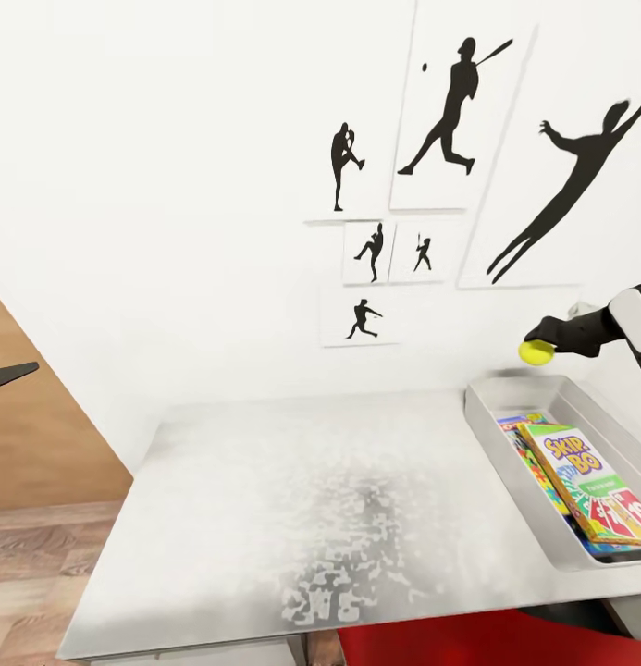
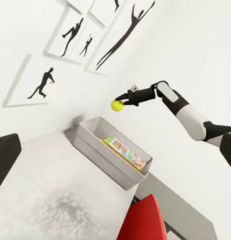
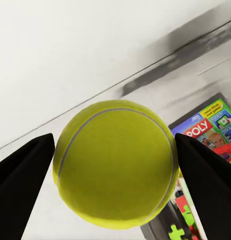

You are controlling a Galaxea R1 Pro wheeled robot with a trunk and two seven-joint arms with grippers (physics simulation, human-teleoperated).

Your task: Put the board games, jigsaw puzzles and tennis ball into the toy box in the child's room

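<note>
Your table (image 1: 292,499) fills the lower middle of the head view, and the toy box (image 1: 494,442) sits at its right edge with the Skip-Bo board game (image 1: 588,481) lying on top inside. Above the box's far corner, at middle right, your right gripper (image 1: 539,344) is clamped on the tennis ball (image 1: 536,352). Your left gripper (image 2: 3,157) shows two dark fingers, wide apart, at the left and right edges of its wrist view; it is open.
</note>
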